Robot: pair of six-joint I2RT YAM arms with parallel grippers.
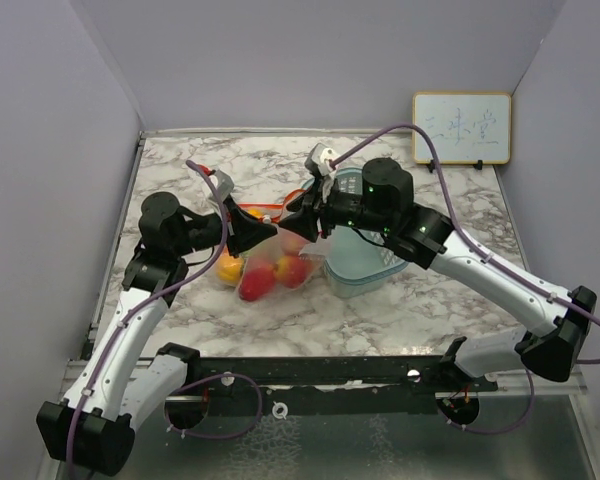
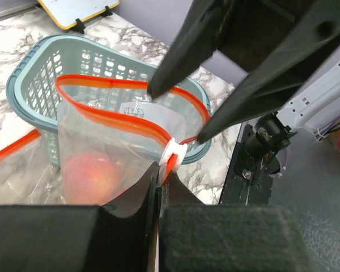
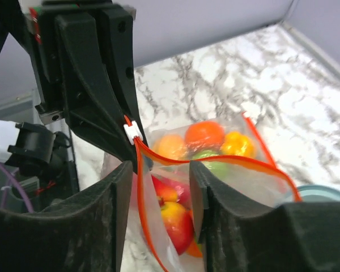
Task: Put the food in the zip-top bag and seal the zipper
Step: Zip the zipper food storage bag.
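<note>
The clear zip-top bag (image 1: pixel 272 262) lies on the marble table with the food (image 1: pixel 258 280) inside: red, orange, yellow and green toy fruits (image 3: pixel 179 222). Its mouth stands open, the red-orange zipper (image 3: pixel 226 162) curving apart (image 2: pixel 119 116). My left gripper (image 2: pixel 160 181) is shut on the bag's edge just below the white slider (image 2: pixel 173 152). My right gripper (image 3: pixel 158 170) is open, and one lip of the mouth passes between its fingers without being pinched. In the top view the two grippers (image 1: pixel 252 232) (image 1: pixel 298 215) meet over the bag's mouth.
A teal mesh basket (image 1: pixel 365 275) stands to the right of the bag (image 2: pixel 28 73). A small whiteboard (image 1: pixel 461 127) leans on the back wall at the right. Grey walls close in the table on three sides.
</note>
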